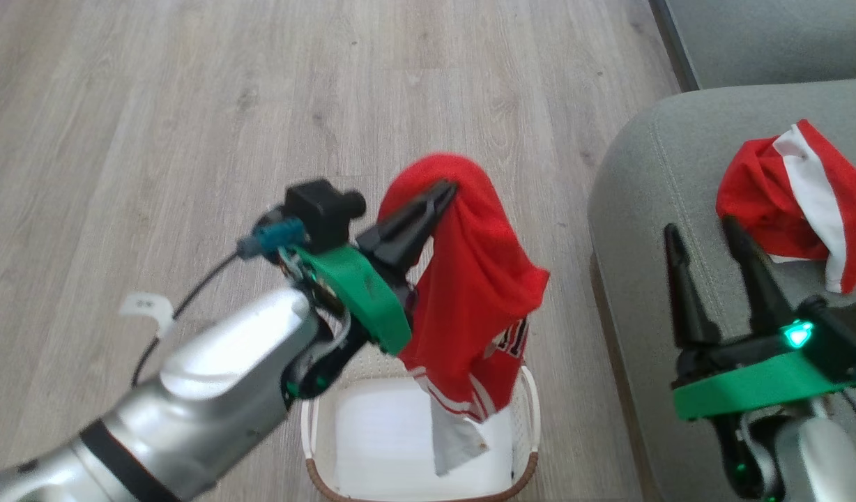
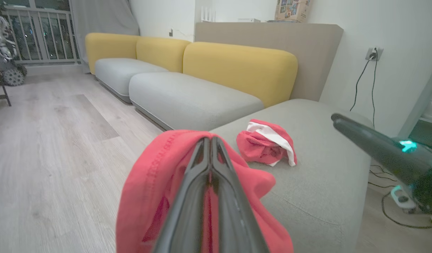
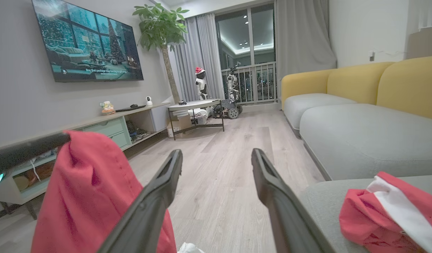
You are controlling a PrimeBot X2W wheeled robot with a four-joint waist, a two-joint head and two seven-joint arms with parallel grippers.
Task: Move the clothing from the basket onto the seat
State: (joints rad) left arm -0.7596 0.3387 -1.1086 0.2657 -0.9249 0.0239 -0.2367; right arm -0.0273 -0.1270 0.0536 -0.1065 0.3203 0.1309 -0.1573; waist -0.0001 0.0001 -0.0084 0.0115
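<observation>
Nearest, the basket [image 1: 530,425] stands on the floor with its white bottom almost bare; only the hem of the red jersey [image 1: 477,279] hangs over it. The jersey is held up by the left gripper [image 1: 445,189], whose jaws are pressed together on a fold at its top. The left forearm is raised from the near left and pointed to the right. At the near right, the right gripper [image 1: 700,229] is held over the edge of the seat [image 1: 651,160], jaws spread and empty. Farther on the seat a red and white garment [image 1: 783,195] is already laid. The carrying step is judged to be in hand. Next, the right gripper should come over to the jersey and close on it, then the left gripper should let go.
</observation>
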